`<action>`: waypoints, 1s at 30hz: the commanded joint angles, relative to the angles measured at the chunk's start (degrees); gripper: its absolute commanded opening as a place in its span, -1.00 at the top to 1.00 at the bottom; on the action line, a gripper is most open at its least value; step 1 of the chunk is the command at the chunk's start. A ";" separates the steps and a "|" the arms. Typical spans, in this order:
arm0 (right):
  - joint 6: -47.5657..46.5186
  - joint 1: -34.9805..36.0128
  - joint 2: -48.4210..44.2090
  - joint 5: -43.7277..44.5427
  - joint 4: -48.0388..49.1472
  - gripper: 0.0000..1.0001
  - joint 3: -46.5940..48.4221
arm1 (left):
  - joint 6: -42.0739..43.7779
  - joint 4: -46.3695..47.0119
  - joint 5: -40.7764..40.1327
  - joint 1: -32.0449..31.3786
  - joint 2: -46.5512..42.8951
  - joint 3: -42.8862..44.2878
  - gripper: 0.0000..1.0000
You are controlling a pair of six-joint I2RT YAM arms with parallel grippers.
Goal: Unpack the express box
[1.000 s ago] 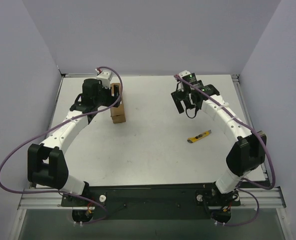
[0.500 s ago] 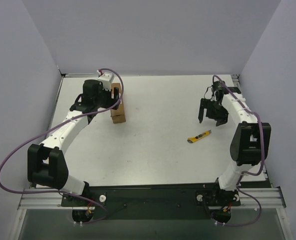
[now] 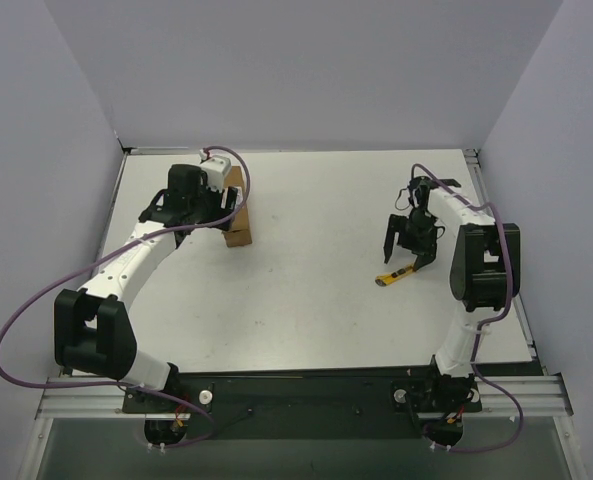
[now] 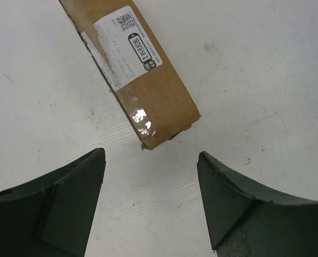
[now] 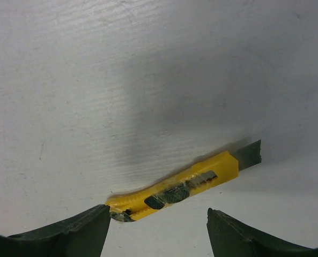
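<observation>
Left tool (image 4: pixel 149 156), spread and empty, hangs above the bench (image 3: pixel 306 290) at its far left. The express box (image 4: pixel 142 80) lies flat there, label up, its long axis slanting away from this nearer tool. Right tool (image 5: pixel 157 210), spread too, is over the utility knife (image 5: pixel 183 187), well apart.

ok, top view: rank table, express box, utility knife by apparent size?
1. table: largest by far.
2. express box: clearly next, even with its far end partly covered.
3. utility knife: smallest, shorter and much thinner than the box.
</observation>
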 commanded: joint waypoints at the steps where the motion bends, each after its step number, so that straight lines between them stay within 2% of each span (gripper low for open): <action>1: 1.00 2.44 1.52 -0.20 -4.38 -0.46 -0.57 | 2.44 -1.35 -1.00 -0.04 0.24 3.72 -0.58; 11: 0.47 5.87 5.21 2.61 -5.96 -0.44 6.19 | 3.15 -1.52 -2.31 -1.36 -2.22 0.39 -0.57; 22: -0.40 4.81 3.27 4.11 -4.56 -0.43 1.53 | 2.88 -0.56 -2.14 -1.36 -0.90 0.30 -0.58; 30: -7.69 7.36 11.09 1.56 -2.53 -0.37 12.06 | 2.53 -0.82 -2.05 -1.36 -0.73 0.83 -0.57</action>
